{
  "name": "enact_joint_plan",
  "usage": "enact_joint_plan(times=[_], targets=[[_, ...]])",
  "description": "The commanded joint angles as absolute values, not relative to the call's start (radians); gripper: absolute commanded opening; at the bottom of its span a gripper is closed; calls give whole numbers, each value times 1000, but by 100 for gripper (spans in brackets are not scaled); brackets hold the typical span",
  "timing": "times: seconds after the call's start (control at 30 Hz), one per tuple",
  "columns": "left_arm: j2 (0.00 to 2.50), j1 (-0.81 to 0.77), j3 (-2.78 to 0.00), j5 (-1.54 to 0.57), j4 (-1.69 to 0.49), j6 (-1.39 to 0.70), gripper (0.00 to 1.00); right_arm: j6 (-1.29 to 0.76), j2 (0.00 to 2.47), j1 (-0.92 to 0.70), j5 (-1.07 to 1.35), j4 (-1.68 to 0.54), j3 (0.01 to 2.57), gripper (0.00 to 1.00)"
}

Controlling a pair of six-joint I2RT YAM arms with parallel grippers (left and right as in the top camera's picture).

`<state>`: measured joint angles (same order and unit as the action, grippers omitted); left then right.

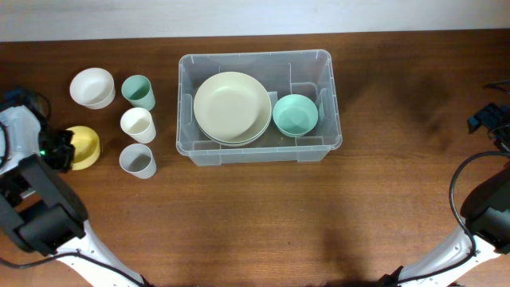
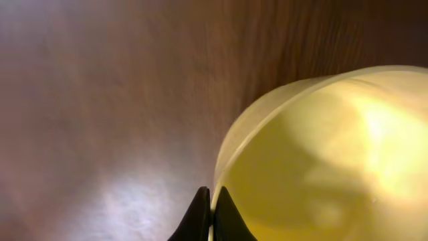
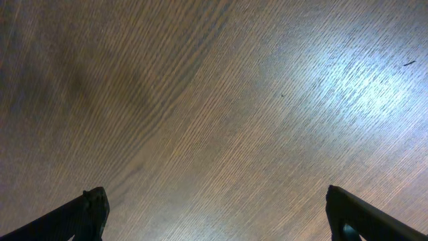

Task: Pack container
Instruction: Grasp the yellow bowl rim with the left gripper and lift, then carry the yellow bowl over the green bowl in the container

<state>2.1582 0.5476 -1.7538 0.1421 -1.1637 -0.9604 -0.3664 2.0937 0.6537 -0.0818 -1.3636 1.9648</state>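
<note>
The clear plastic container [image 1: 259,108] stands at the table's middle back. It holds stacked cream plates [image 1: 232,107] and a teal bowl [image 1: 296,114]. A yellow bowl [image 1: 84,147] sits at the far left, and it fills the right of the left wrist view as a yellow bowl [image 2: 328,161]. My left gripper [image 2: 212,201] is shut on the yellow bowl's rim, one finger inside and one outside. My right gripper [image 3: 217,207] hangs open over bare wood at the far right, nothing between its fingers.
Left of the container stand a white bowl [image 1: 92,87], a teal cup [image 1: 139,91], a cream cup [image 1: 138,124] and a grey cup [image 1: 138,160]. The right arm's base [image 1: 486,199] is at the bottom edge, right of the middle.
</note>
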Motion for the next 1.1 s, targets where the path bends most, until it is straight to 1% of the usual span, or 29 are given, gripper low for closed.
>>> enact_joint_plan(times=[0.0, 0.2, 0.37, 0.43, 0.57, 0.7, 0.8, 0.97, 1.07], targets=[[2056, 556, -1787, 257, -1181, -926, 1, -374, 2088, 655, -91, -1364, 1961, 99], [1874, 523, -1806, 258, -1198, -921, 1, -374, 2088, 655, -90, -1364, 1961, 99], [1723, 416, -1806, 215, -1176, -921, 1, -374, 2088, 655, -90, -1364, 1961, 99], [1680, 342, -1806, 180, -1135, -897, 1, -374, 2088, 655, -91, -1364, 1961, 99], [1652, 143, -1806, 101, -1001, -839, 1, -374, 2088, 655, -90, -1364, 1961, 99], [1684, -78, -1805, 68, -873, -802, 1, -374, 2088, 655, -90, -1364, 1961, 99], [1731, -221, -1805, 67, -781, -701, 1, -374, 2088, 655, -91, -1364, 1961, 99], [1837, -405, -1805, 67, -699, -592, 1, -374, 2088, 655, -90, -1364, 1961, 99], [1896, -475, -1805, 67, -678, -558, 1, -374, 2088, 655, -91, -1364, 1961, 99]])
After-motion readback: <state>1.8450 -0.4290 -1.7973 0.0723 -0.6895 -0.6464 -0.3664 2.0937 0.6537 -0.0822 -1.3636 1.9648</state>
